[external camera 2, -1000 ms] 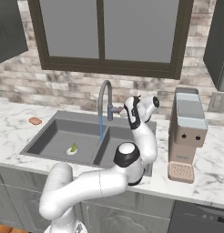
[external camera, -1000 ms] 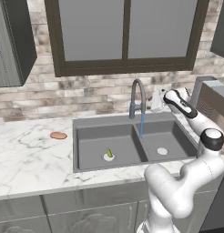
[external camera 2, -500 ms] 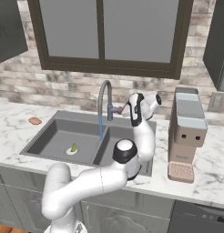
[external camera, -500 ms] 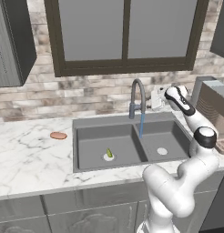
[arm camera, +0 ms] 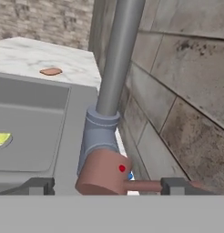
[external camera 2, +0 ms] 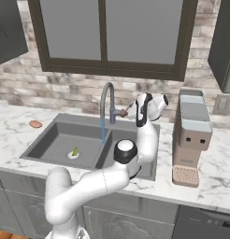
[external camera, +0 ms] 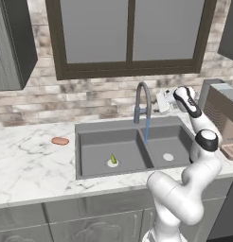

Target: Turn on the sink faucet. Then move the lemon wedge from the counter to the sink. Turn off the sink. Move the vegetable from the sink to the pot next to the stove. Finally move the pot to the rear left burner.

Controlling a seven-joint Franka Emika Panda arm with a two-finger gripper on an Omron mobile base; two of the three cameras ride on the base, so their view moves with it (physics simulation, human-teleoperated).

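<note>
1 sink [external camera: 90, 130], 2 bowls; 1 vegetable on left bowl's drain. 1 sink faucet [external camera: 143, 100], water running into right bowl. Gripper [arm camera: 104, 185] fingers spread wide, nothing held, either side of faucet's brown handle [arm camera: 107, 174]. 1 orange oval [external camera: 60, 141] on counter [external camera: 28, 170] left of sink

I see the faucet [external camera: 143, 97] as smooth grey metal with a dull sheen. The surface [external camera: 28, 165] looks like polished white marble, grey-veined. The sink [external camera: 94, 156] reads matt dark grey. The wall [external camera: 90, 101] behind is rough brick.
</note>
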